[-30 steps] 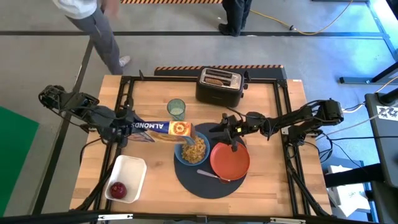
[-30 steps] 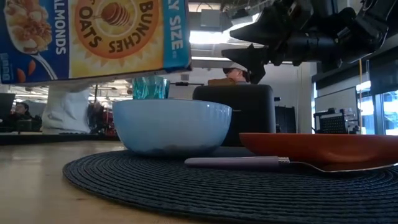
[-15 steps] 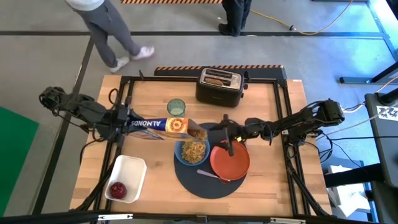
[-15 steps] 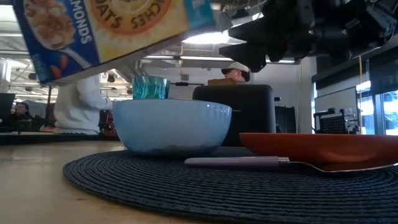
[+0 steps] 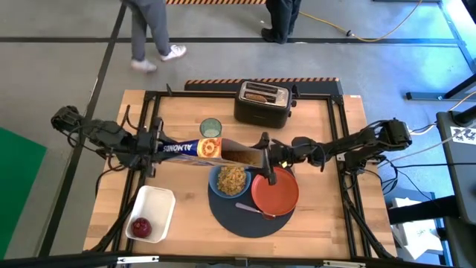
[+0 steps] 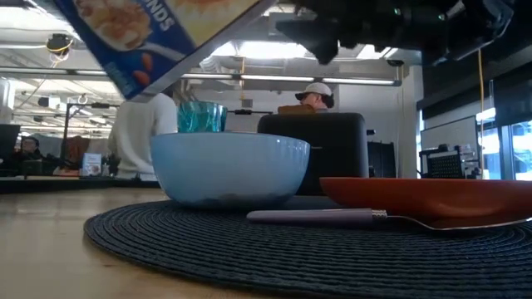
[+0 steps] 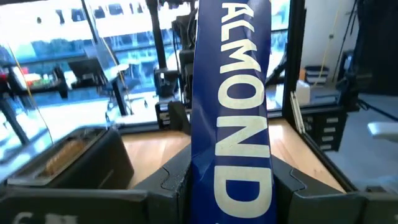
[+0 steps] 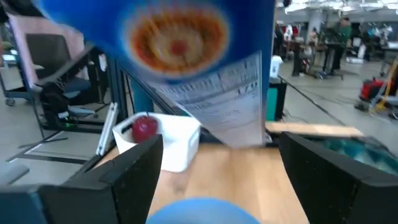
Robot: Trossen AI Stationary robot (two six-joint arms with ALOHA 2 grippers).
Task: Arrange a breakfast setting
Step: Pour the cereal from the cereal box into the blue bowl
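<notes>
This is a robotics lab or workshop, not a home kitchen. The wooden table [image 5: 312,216] sits in a black metal frame [image 5: 349,160] on a bare grey concrete floor [image 5: 59,67], with two dark robot arms mounted at its 9 and 3 o'clock sides. Loose cables [image 5: 372,30] trail over the floor toward 1 o'clock, and a hazard-striped strip [image 5: 260,81] edges the table at 12 o'clock. People [image 5: 149,30] walk past beyond it. The low view shows an open hall with ceiling strip lights [image 6: 332,80], and the right wrist view shows benches and equipment [image 8: 323,50] in the hall.
</notes>
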